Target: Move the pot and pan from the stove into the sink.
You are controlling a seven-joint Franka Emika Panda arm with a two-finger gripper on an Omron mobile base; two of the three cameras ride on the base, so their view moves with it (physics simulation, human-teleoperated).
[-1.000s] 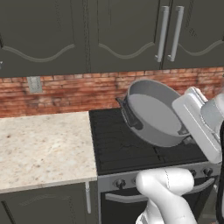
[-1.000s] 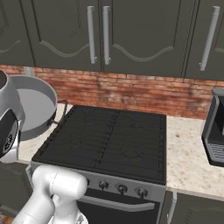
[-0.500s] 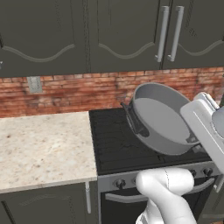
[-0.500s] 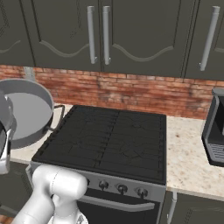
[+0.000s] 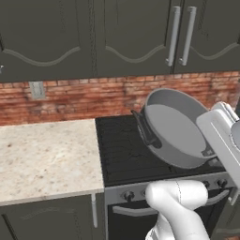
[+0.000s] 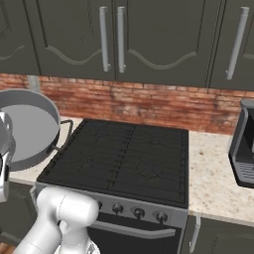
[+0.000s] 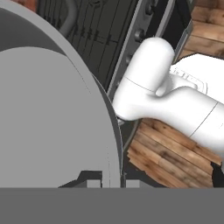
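Left base view: round grey metal pot (image 5: pixel 176 129) with deep sides hangs tilted in the air over the right part of the black gas stove (image 5: pixel 126 150), its light grey inside facing the camera, and its near rim sits at the white hand. Right base view: it hangs left of the stove (image 6: pixel 124 158), off the grates. Hand view: gripper (image 7: pixel 107 179) is clamped narrow on the pot's rim (image 7: pixel 52 122).

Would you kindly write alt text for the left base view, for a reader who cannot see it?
A grey metal pot is held tilted in the air above the black gas stove, its open side facing the camera, gripped at its right rim by the white robot arm. A speckled beige counter lies left, with a brick wall and dark cabinets behind.
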